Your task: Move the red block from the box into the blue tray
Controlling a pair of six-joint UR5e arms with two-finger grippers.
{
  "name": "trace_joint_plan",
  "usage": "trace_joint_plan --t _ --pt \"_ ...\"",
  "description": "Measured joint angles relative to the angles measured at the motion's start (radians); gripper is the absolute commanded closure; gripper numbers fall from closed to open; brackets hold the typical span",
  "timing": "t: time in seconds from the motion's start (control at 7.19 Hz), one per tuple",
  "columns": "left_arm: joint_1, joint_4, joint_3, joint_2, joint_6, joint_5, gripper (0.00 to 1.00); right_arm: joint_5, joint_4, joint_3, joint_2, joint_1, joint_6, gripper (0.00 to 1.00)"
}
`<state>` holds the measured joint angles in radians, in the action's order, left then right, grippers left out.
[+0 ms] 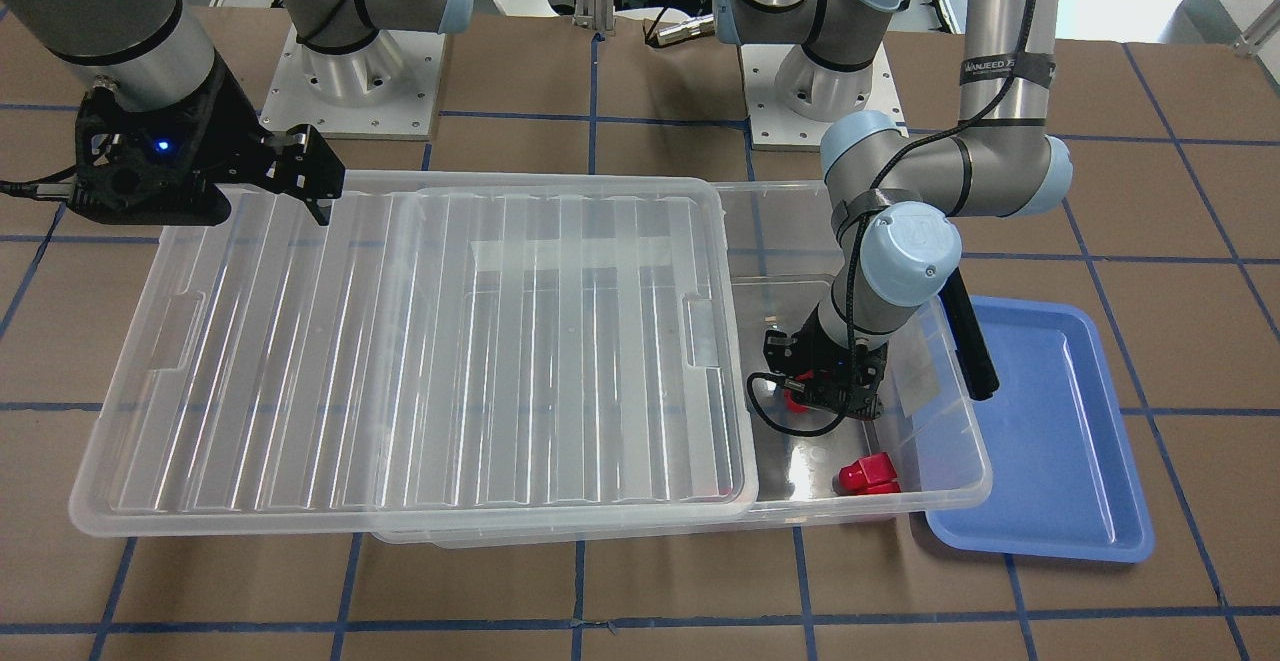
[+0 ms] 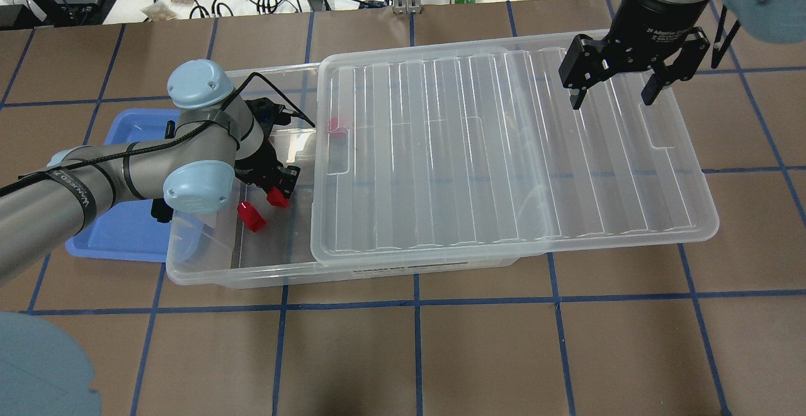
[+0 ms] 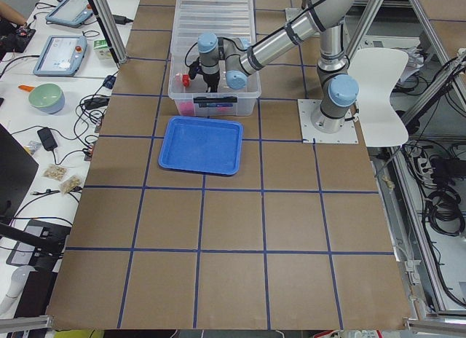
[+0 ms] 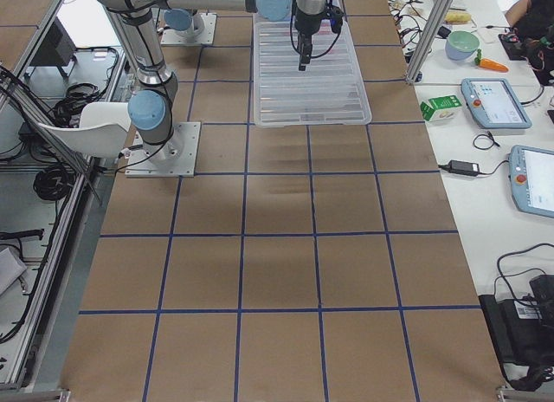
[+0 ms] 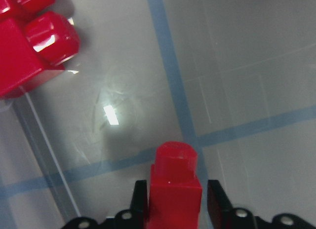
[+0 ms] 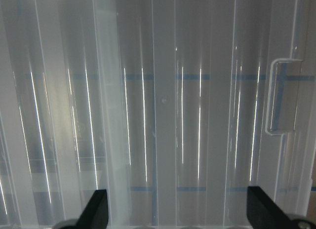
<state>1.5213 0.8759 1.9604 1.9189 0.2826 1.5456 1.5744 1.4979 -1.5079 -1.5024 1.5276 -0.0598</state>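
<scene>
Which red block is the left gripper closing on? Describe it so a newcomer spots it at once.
Find the clear box, its lid slid aside to leave one end open beside the blue tray. The left gripper reaches into that end. Its red block is the one between the closing fingers; the other blocks lie loose on the box floor.

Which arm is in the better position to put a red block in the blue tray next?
Left. The left gripper is closing on a red block inside the box, at the open end beside the blue tray. The right gripper hangs open over the lid, far from both.
</scene>
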Motion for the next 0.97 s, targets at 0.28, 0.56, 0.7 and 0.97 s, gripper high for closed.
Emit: trace_joint_plan --t 0.28,0.56,0.7,0.97 --pt "0.000 0.020 -0.019 -0.031 -0.008 0.006 1.00 0.002 0.001 0.000 0.001 -0.001 0.000 0.00" --pt "-0.002 0.141 -0.094 -0.092 -0.010 0.013 1.00 0.002 0.001 0.000 0.000 0.000 0.000 0.00" --pt "-0.011 0.273 -0.173 -0.128 -0.011 0.021 1.00 0.002 0.001 0.000 0.000 0.000 0.000 0.00" --pt "-0.041 0.499 -0.321 -0.174 -0.008 0.025 1.00 0.002 0.001 0.000 0.000 0.000 0.000 0.00"
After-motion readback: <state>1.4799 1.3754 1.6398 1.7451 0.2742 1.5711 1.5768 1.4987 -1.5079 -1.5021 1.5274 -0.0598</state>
